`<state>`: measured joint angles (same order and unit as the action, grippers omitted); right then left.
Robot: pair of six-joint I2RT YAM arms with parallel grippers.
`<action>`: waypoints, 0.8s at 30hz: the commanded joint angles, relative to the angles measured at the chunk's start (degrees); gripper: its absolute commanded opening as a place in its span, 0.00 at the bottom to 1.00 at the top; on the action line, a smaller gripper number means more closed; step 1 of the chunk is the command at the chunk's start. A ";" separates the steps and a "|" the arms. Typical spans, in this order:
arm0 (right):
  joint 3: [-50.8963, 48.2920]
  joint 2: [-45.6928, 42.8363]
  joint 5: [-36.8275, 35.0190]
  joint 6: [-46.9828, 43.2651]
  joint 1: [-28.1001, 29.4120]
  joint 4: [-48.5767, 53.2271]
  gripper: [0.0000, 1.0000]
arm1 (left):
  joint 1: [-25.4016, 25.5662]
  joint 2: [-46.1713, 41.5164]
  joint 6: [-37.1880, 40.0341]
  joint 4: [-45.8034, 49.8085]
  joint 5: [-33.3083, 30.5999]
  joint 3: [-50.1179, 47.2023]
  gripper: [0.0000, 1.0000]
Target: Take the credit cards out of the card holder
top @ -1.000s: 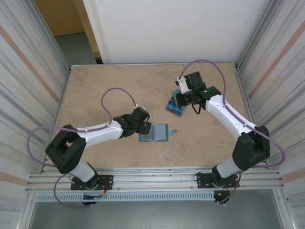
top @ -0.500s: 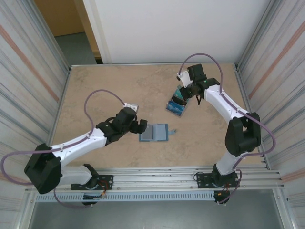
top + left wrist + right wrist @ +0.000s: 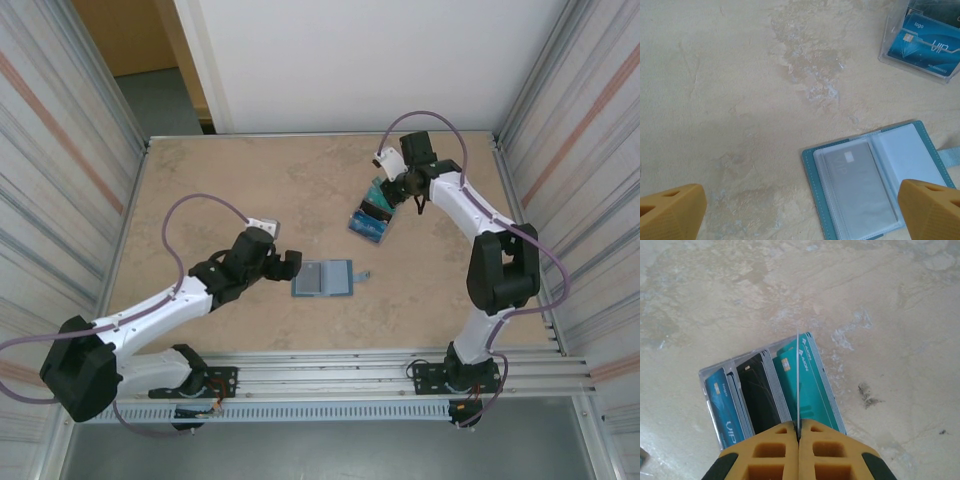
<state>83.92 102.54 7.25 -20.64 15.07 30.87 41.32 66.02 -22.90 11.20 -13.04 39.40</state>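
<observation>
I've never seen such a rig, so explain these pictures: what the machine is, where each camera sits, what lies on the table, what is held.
The machine is a robot: a left arm and a right arm bolted at the near edge of a table, each ending in a two-finger claw. The wide picture looks down from above and behind them. The other two come from a camera on each wrist, so the orange fingers there are that arm's own. On the table lies an open teal wallet with a grey card in its clear sleeve. Further back stands a clear tray of blue, black and teal cards. The left claw is open and empty, beside the wallet. The right claw is shut on one thin card, seen edge-on, above the tray.
</observation>
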 commanded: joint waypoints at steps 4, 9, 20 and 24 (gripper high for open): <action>4.12 3.45 1.47 -2.62 -1.00 0.94 0.00 | -0.81 -1.91 -0.92 0.06 0.30 -0.39 0.99; 5.27 5.01 1.37 -3.44 -1.10 1.81 0.00 | -1.32 -2.28 -1.25 -0.24 0.63 -0.97 0.99; 6.90 7.56 1.81 -4.40 -1.18 4.14 0.00 | -2.99 -3.33 -2.00 -1.18 2.14 -1.78 0.99; 7.47 8.72 1.77 -4.67 -1.18 5.33 0.00 | -3.32 -3.60 -2.21 -1.54 2.49 -2.08 0.99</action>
<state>89.34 109.86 8.01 -23.68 14.11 34.02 38.46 63.88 -24.27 10.37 -11.49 38.33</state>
